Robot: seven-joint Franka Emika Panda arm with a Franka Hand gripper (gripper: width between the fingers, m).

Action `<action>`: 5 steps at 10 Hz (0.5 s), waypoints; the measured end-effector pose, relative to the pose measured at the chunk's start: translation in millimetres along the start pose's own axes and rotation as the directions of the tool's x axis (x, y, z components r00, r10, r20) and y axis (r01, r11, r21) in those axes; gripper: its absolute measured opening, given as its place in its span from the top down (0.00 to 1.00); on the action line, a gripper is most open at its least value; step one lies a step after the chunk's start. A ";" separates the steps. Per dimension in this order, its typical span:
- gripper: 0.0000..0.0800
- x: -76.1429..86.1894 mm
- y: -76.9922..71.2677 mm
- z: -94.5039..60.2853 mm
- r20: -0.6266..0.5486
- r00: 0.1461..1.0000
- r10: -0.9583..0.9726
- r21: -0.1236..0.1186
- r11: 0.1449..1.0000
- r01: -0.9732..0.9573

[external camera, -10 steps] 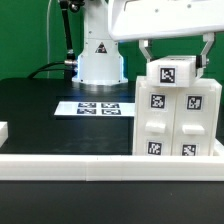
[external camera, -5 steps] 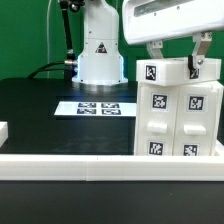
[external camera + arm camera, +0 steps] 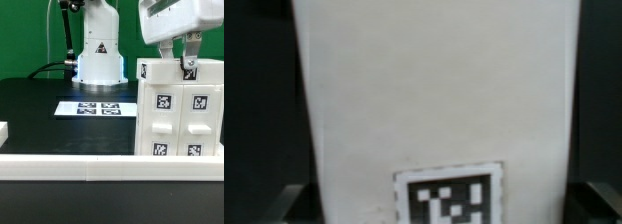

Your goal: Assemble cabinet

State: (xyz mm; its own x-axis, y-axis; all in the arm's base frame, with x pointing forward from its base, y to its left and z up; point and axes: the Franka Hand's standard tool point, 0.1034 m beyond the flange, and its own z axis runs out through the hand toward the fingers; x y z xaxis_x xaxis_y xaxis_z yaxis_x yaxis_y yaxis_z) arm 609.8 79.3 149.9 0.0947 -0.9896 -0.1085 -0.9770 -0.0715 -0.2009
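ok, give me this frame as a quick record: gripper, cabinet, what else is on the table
gripper: above the cabinet top, one finger on each side of it; jaws' contact not clear
cabinet: white, upright at exterior view's right, tags facing camera
marker board: flat on the black table, apart from cabinet
rail: white, along near table edge

The cabinet [image 3: 180, 105] is running off the right edge. The claw [image 3: 178, 62] is hiding its upper tag, and the wrist picture is blurring.
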 end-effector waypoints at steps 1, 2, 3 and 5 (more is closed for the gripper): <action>0.30 -1.0 -0.9 -0.2 0.011 0.993 0.118 0.005 0.993 -0.118; 0.30 -0.9 -1.2 -0.3 0.017 0.976 0.216 0.005 0.976 -0.216; 0.30 -0.3 -1.5 -0.4 0.019 0.962 0.271 0.006 0.962 -0.271; 0.30 0.2 -3.0 -3.1 0.024 0.875 0.484 0.012 0.875 -0.484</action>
State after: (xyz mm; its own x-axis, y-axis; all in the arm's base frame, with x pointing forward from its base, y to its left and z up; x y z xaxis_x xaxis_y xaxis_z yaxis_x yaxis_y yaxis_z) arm 612.2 78.9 153.5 -0.3852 -0.8973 -0.2153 -0.8984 0.4180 -0.1345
